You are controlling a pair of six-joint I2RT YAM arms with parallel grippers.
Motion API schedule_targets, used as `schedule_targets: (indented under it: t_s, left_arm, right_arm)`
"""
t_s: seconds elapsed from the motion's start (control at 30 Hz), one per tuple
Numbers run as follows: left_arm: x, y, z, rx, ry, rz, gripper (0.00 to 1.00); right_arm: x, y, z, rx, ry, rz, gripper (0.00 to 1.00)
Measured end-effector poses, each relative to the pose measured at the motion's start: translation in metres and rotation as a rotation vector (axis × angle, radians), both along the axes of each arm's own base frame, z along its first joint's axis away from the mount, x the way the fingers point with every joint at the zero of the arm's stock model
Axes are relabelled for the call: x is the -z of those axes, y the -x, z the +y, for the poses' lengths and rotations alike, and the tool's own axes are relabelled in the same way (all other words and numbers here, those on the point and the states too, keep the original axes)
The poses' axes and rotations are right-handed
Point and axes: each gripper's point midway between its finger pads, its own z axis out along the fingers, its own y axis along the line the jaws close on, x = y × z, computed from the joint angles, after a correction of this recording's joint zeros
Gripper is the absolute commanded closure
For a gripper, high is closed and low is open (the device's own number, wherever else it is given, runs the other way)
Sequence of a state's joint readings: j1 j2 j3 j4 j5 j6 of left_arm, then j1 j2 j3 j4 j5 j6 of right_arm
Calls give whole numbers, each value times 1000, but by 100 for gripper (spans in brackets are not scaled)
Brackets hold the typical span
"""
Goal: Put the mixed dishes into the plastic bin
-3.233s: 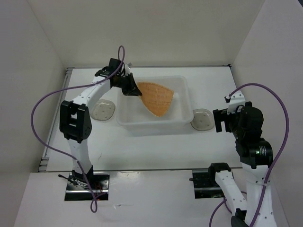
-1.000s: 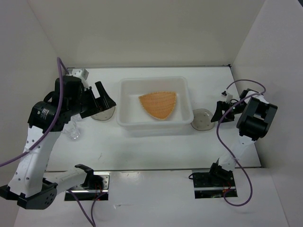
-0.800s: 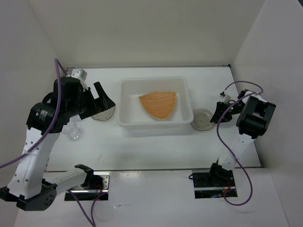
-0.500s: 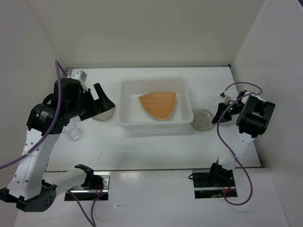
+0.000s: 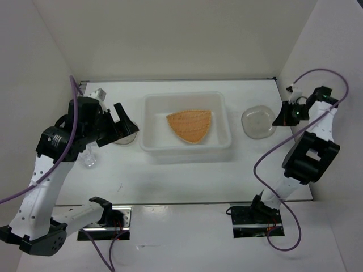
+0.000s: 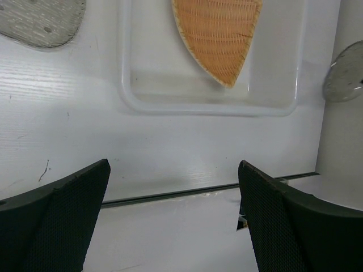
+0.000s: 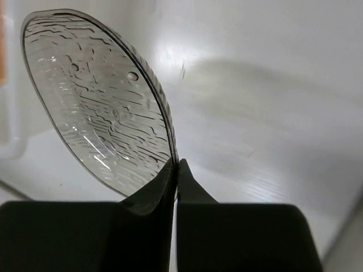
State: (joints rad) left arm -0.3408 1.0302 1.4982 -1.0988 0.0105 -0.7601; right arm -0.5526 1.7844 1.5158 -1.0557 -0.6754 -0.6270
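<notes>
The white plastic bin stands mid-table with the tan woven plate lying inside it. My right gripper is shut on the rim of a translucent grey saucer, held off the table to the right of the bin. The right wrist view shows the saucer pinched at its edge between my right gripper's closed fingers. My left gripper hangs open over the other saucer, left of the bin. That saucer lies flat at the top left of the left wrist view. A clear cup stands near the left arm.
White walls close in the table on the left, back and right. A purple cable loops beside the right arm. In the left wrist view the bin lies ahead of the open left gripper, the held saucer at the right edge.
My right gripper has shut on the right saucer's rim and carried it up and toward the back right. The left arm has moved up and to the left.
</notes>
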Motion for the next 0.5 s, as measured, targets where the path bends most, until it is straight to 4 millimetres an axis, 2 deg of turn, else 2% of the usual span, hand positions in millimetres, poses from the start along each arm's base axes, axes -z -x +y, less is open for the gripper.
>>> schedule_targets:
  t_s: [0.07,0.13,0.2,0.27,0.3,0.37,0.43,0.5]
  left_arm:
    - [-1,-1,1,-4,-3,-6,0]
    - [-1,-3,2,-9,-8,-11,0]
    - [0,-4,4,-12,-23,-13,0]
    - [2,-6,6,-13,-42,-13,0]
    - [4,-8,6,-15,-50,-9,0]
    - [6,-10,7,-18,-63,-4,0]
    - [8,-12,9,-18,-79,-3,0]
    - [8,-12,11,-23,-89,-4,0]
  right_arm:
    - [-56,-15,0,-2,69,-143,100]
    - [-118,-29,14,-28,123,-294,100]
    - [-169,-42,49,-99,141,-421,100]
    - [-204,-49,100,-200,109,-506,100]
    - [-215,-49,138,-276,70,-532,100]
    - [-215,-47,190,-380,4,-521,100]
    - [-198,-47,232,-461,-42,-463,100]
    - [-168,-55,255,-503,-69,-380,100]
